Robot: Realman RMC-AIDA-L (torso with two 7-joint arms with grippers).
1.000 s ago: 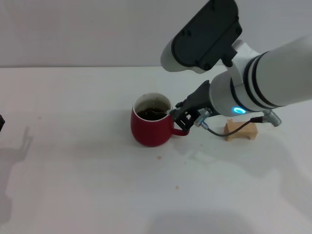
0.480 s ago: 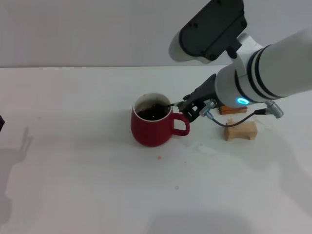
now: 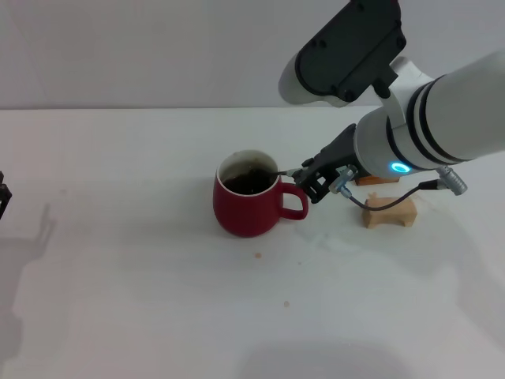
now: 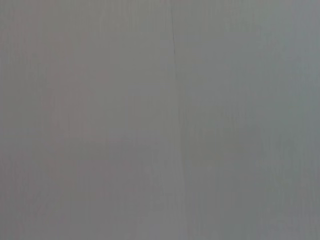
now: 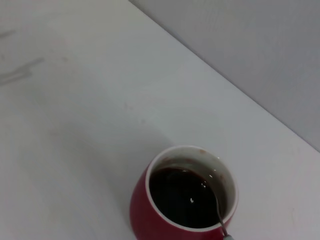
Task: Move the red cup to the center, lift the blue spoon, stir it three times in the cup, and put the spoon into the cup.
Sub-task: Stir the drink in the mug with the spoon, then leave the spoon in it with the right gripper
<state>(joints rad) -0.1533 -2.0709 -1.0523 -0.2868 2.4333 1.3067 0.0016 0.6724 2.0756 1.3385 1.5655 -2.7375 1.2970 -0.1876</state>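
white table (image 3: 158, 316) lay bare in front of the red cup (image 3: 246, 207) | blue spoon (image 3: 286, 170) leaned on the cup's handle-side rim, bowl in dark liquid | right gripper (image 3: 309, 178) just beside that rim, clamped on the spoon | tan wooden block (image 3: 388, 213) beyond | left gripper (image 3: 2, 197) far off at the table's edge, fingers unreadable

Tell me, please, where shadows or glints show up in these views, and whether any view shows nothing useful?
Head view: soft grey shadows lie on the table at its left edge and front, and a blue light glows on the right arm. Right wrist view: a small glint sits on the dark liquid in the cup, beside the spoon. Left wrist view: only a flat grey surface.
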